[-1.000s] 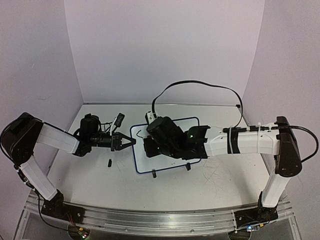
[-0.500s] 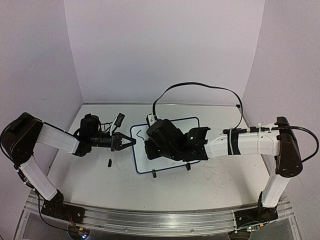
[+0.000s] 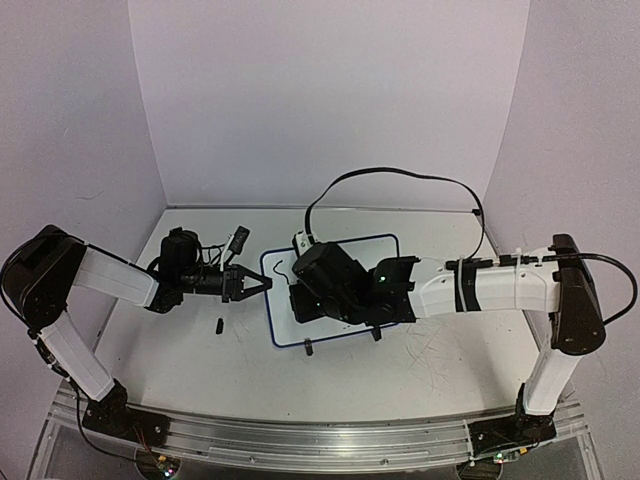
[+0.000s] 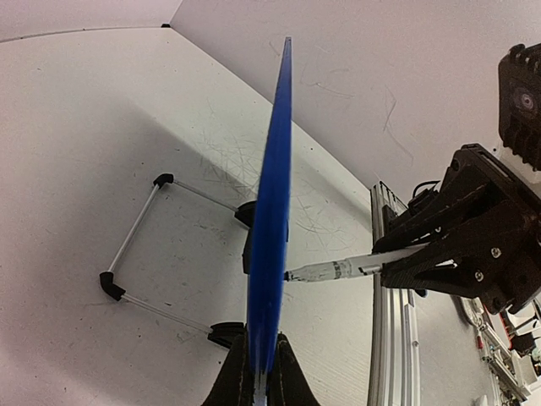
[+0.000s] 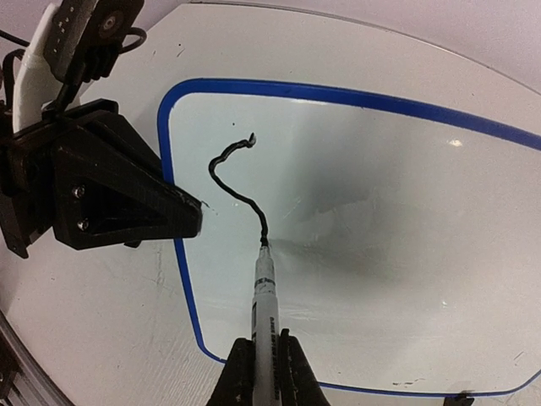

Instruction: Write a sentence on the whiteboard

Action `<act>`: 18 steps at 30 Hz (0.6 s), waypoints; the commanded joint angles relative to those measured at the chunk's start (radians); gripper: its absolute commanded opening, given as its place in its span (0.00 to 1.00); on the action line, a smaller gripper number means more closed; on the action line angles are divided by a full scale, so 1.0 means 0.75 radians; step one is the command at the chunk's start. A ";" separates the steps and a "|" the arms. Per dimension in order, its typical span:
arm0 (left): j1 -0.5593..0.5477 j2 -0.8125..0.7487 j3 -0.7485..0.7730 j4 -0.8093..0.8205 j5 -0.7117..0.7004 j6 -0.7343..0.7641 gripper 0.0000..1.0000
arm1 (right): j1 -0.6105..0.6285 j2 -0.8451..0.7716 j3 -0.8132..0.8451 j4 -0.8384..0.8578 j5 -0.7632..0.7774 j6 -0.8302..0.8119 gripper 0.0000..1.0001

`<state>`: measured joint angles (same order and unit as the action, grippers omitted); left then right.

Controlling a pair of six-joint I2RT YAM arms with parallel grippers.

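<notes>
The whiteboard (image 3: 272,312) is white with a blue rim and lies in the middle of the table, largely covered by my right arm. My left gripper (image 3: 262,283) is shut on its left edge; the left wrist view shows that blue edge (image 4: 272,211) pinched in my left gripper (image 4: 259,374). My right gripper (image 5: 265,365) is shut on a white marker (image 5: 264,296), whose tip touches the board (image 5: 397,228). Of the sentence, only one curved black stroke (image 5: 233,182) shows, ending at the tip. The marker (image 4: 338,270) meets the board's face.
A small black cap (image 3: 219,325) lies on the table left of the board. Faint grey scribble scratches (image 3: 430,350) mark the tabletop on the right. The board's wire stand (image 4: 135,245) sticks out behind it. A black cable (image 3: 400,172) arcs over the right arm.
My right gripper has slid a little right and toward the near edge over the board with the marker. The left arm and the board have stayed put.
</notes>
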<state>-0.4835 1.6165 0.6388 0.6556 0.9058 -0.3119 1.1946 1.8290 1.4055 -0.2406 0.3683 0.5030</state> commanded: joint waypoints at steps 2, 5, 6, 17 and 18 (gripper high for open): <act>-0.002 -0.063 -0.015 0.052 0.028 0.011 0.00 | 0.009 -0.013 0.004 -0.007 0.003 0.015 0.00; -0.002 -0.067 -0.016 0.052 0.027 0.012 0.00 | 0.011 -0.007 0.009 -0.005 -0.001 0.011 0.00; -0.002 -0.067 -0.017 0.052 0.026 0.013 0.00 | 0.011 -0.005 0.010 -0.005 -0.003 0.008 0.00; -0.002 -0.071 -0.018 0.052 0.028 0.010 0.00 | 0.013 0.018 0.036 -0.004 -0.024 -0.015 0.00; -0.002 -0.071 -0.018 0.052 0.029 0.009 0.00 | 0.013 0.021 0.040 -0.004 -0.026 -0.018 0.00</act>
<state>-0.4847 1.6035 0.6295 0.6552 0.9054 -0.3103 1.1992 1.8290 1.4059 -0.2424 0.3492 0.4995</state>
